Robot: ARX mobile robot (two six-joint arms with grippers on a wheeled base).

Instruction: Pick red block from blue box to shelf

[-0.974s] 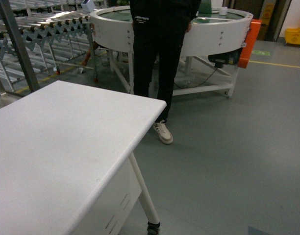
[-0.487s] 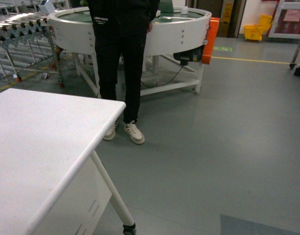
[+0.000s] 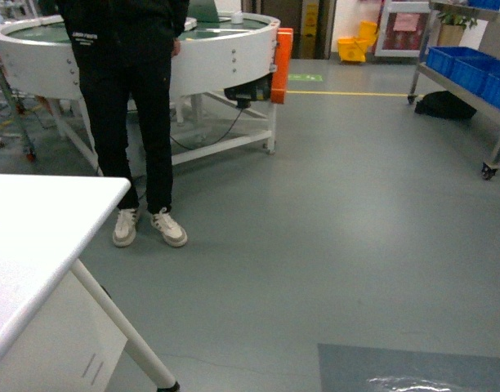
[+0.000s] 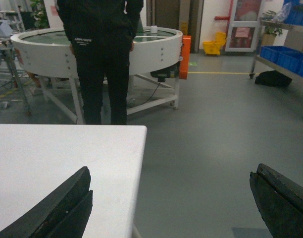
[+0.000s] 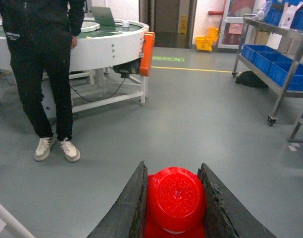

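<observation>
In the right wrist view my right gripper (image 5: 173, 168) is shut on the red block (image 5: 175, 198), whose round stud faces the camera between the two dark fingers. It hangs above the grey floor. My left gripper (image 4: 171, 173) stands open in the left wrist view with nothing between its fingers, over the corner of the white table (image 4: 52, 158). The shelf (image 3: 470, 90) of shiny steel stands at the far right and also shows as the shelf (image 5: 277, 74) in the right wrist view. The blue box is out of view. Neither gripper appears in the head view.
A person in black (image 3: 127, 98) stands by a round white conveyor (image 3: 217, 49) at the back left. Dark blue crates (image 3: 466, 65) sit on the shelf, a black bag (image 3: 446, 104) lies under it. A yellow mop bucket (image 3: 354, 45) is far back. The white table (image 3: 29, 237) fills the lower left.
The head view has swung to the right: table, person and conveyor slid left in the picture, and the shelf with blue crates has come into view on the right.
</observation>
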